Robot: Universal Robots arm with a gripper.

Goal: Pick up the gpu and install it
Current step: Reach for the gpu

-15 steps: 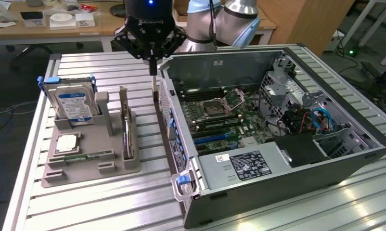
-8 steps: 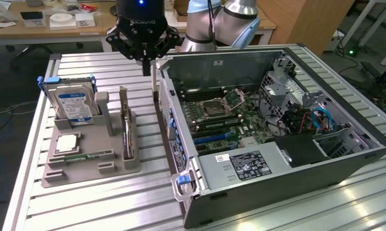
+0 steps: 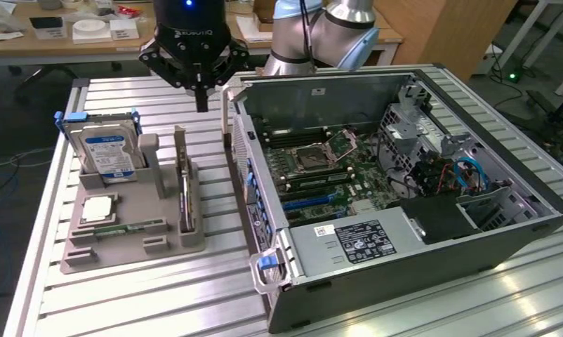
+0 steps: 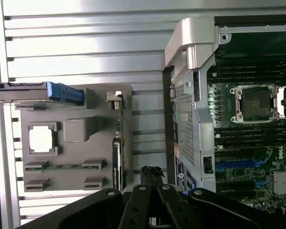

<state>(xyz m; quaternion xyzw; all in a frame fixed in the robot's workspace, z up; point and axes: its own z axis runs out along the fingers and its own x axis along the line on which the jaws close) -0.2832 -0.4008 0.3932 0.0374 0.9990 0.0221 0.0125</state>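
Observation:
The gpu (image 3: pixel 183 184) stands on its long edge in a slot of the grey holder (image 3: pixel 85 256), its metal end bracket toward the back. From the wrist it appears edge-on as a thin dark strip, the gpu (image 4: pixel 116 160). My gripper (image 3: pixel 201 104) hangs above the slatted table behind the holder, between it and the open computer case (image 3: pixel 356 281). Its fingers are shut together with nothing between them, and it is well clear of the card. In the wrist view the shut gripper (image 4: pixel 152 172) sits over the gap between holder and case.
The holder also carries a silver hard drive (image 3: pixel 109 151) in a blue-tabbed bracket, a processor chip (image 3: pixel 96 209) and a green memory stick (image 3: pixel 132 228). Inside the case lie the motherboard (image 3: pixel 323 168), blue expansion slots (image 3: pixel 305 200) and a power supply (image 3: pixel 356 242). Desks stand behind.

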